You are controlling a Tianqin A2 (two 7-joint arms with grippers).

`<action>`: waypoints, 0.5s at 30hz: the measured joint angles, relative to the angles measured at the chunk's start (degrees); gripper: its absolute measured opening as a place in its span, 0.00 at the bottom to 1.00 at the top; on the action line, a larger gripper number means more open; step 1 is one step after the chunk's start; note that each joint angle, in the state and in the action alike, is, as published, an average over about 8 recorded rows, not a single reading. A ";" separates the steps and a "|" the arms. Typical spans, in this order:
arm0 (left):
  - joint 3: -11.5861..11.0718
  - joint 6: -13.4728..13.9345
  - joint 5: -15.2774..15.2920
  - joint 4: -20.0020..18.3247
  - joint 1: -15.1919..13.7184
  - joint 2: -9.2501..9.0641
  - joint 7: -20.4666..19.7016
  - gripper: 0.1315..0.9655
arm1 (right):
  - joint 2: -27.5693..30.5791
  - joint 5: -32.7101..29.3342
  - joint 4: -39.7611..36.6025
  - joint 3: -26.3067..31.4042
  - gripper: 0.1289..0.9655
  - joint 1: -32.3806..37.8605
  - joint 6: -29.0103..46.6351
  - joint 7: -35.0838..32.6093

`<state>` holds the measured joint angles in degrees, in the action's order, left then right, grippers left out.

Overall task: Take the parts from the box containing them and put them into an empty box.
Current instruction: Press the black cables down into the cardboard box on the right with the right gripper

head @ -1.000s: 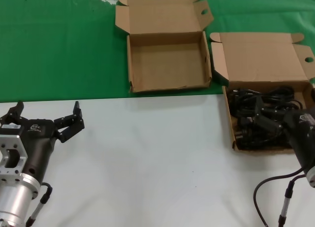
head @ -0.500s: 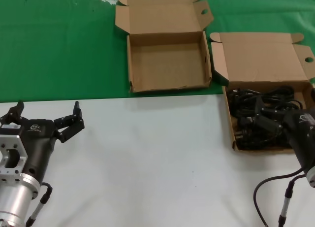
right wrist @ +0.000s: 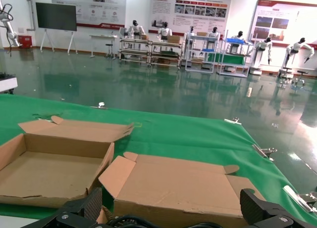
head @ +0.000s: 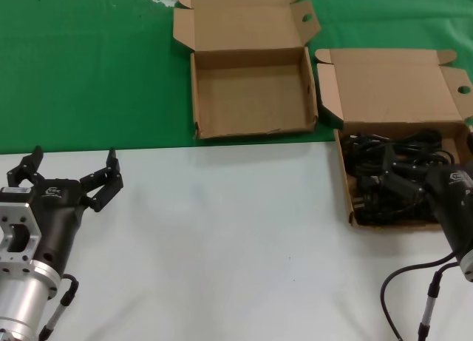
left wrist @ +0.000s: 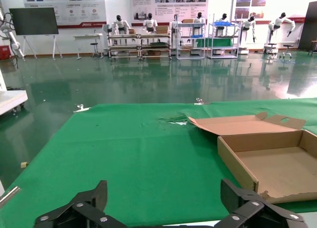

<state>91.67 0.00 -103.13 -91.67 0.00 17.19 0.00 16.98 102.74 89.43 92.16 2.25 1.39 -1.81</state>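
White tabletop meets green cloth. The right gripper (head: 392, 180), fingers spread, hovers above the tan box (head: 403, 86) and the black power cords (head: 384, 174). Best pinch a single coil, lift straight, then carry to the brown box (head: 251, 97) far-left. The left gripper (head: 72, 180) hangs spread, starting to close.

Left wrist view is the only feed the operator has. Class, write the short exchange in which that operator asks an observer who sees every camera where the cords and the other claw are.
Operator: I see only the empty box. Where are the power cords?
Observer: They are piled in the lighter tan box, to the right of the empty one and nearer the robot; the power cords fill its tray.
Operator: And the right claw?
Observer: The right claw is low over that pile, with its fingers spread wide.
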 joint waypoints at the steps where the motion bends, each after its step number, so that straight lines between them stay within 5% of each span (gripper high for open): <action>1: 0.00 0.00 0.00 0.00 0.00 0.00 0.00 0.82 | -0.02 0.00 0.00 0.00 1.00 -0.01 -0.02 0.00; 8: 0.00 0.00 0.01 0.00 0.00 0.00 -0.03 0.76 | 0.24 0.20 -0.10 0.50 1.00 0.00 -0.62 0.19; 15: 0.00 0.00 0.02 0.00 0.00 0.00 -0.03 0.56 | 2.59 1.15 -0.33 2.30 1.00 0.27 -1.57 0.91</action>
<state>91.68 0.00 -103.11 -91.67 0.00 17.19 -0.03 19.57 103.89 89.10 94.47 2.51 -0.18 -0.89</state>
